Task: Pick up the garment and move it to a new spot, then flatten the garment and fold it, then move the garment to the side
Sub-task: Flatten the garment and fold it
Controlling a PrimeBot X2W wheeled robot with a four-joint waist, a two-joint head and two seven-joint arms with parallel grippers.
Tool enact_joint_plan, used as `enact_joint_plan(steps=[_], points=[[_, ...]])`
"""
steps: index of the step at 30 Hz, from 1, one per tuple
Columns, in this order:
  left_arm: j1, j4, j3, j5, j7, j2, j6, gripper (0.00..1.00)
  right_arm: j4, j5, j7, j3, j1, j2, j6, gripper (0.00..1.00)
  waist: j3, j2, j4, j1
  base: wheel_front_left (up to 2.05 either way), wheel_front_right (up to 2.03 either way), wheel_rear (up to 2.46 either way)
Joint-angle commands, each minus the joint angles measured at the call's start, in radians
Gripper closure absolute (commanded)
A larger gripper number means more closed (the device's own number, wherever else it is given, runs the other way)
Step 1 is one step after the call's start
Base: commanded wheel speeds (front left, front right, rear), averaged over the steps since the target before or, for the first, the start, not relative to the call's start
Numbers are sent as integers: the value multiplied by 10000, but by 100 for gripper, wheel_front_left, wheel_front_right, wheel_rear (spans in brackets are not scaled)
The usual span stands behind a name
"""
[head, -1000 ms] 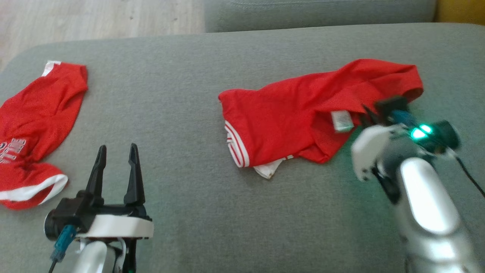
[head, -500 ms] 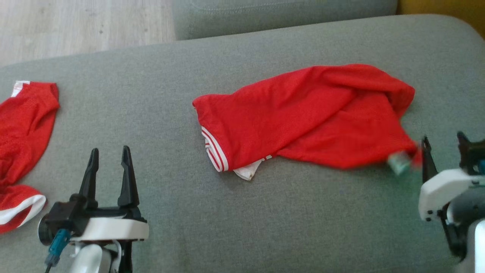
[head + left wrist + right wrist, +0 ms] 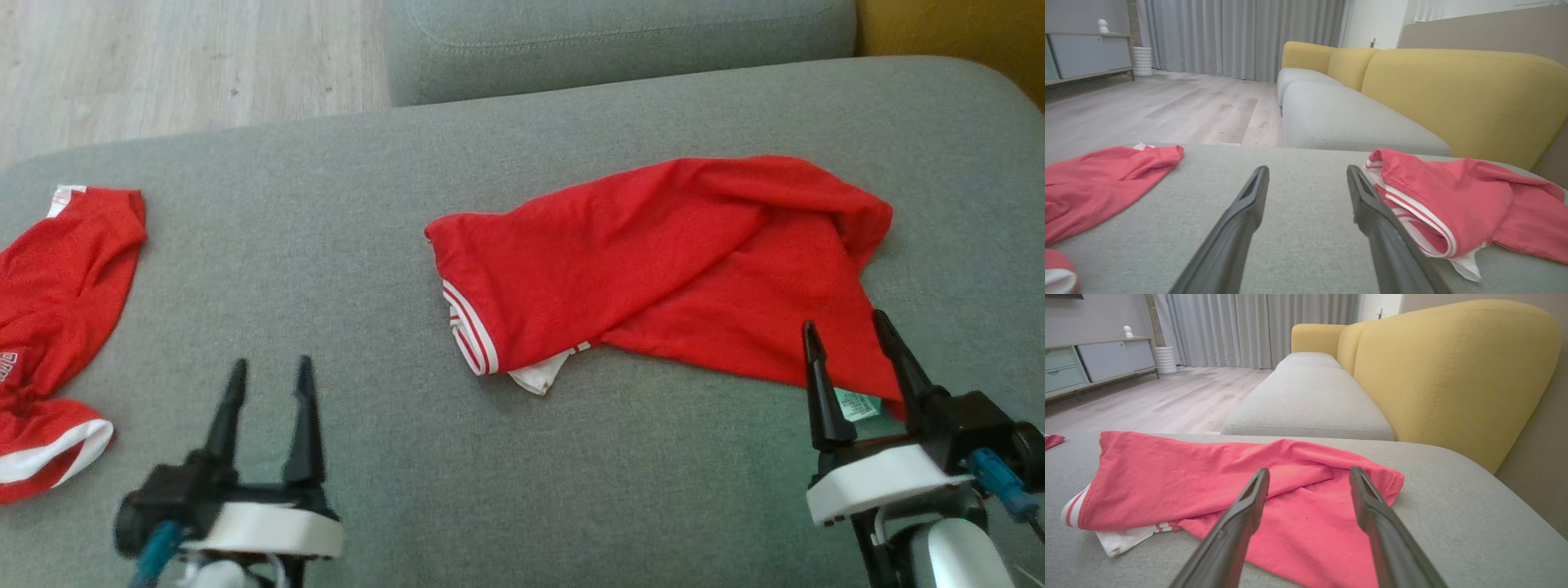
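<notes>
The garment (image 3: 653,261) is a red jersey with white-striped trim, lying loosely spread across the middle and right of the grey cushion (image 3: 343,237). Its near right corner carries a small label (image 3: 856,404). My right gripper (image 3: 845,322) stands open at that corner, fingers over the cloth and holding nothing. In the right wrist view the right gripper (image 3: 1309,470) points across the garment (image 3: 1167,482). My left gripper (image 3: 271,362) is open over bare cushion, left of the garment. In the left wrist view the left gripper (image 3: 1307,169) has the garment's striped hem (image 3: 1425,212) just to its right.
A second red garment (image 3: 65,278) lies at the cushion's left edge, also in the left wrist view (image 3: 1098,179). Another grey cushion (image 3: 612,33) adjoins at the back, a yellow backrest (image 3: 1453,367) rises on the right, and wooden floor (image 3: 163,65) lies beyond.
My right gripper pulled the garment's corner toward the near right, spreading the cloth, then opened and let go. The head camera shifted. The left gripper stayed open.
</notes>
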Motion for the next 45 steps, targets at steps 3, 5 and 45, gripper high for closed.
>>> enact_joint_plan(steps=[3,5,45], points=[[-717,-112,-325,122,289,-168,-451,0,-73,207,-207,363,-597,-71,75,0,164,0,7,1,0,0,0],[-1066,123,-941,99,670,-429,-777,0,16,273,-212,419,-701,-71,75,0,269,0,4,1,0,0,0],[-2804,-3522,-3157,-3221,4097,-124,-493,100,24,813,-459,864,-1130,-68,75,0,571,0,625,1,0,0,0]])
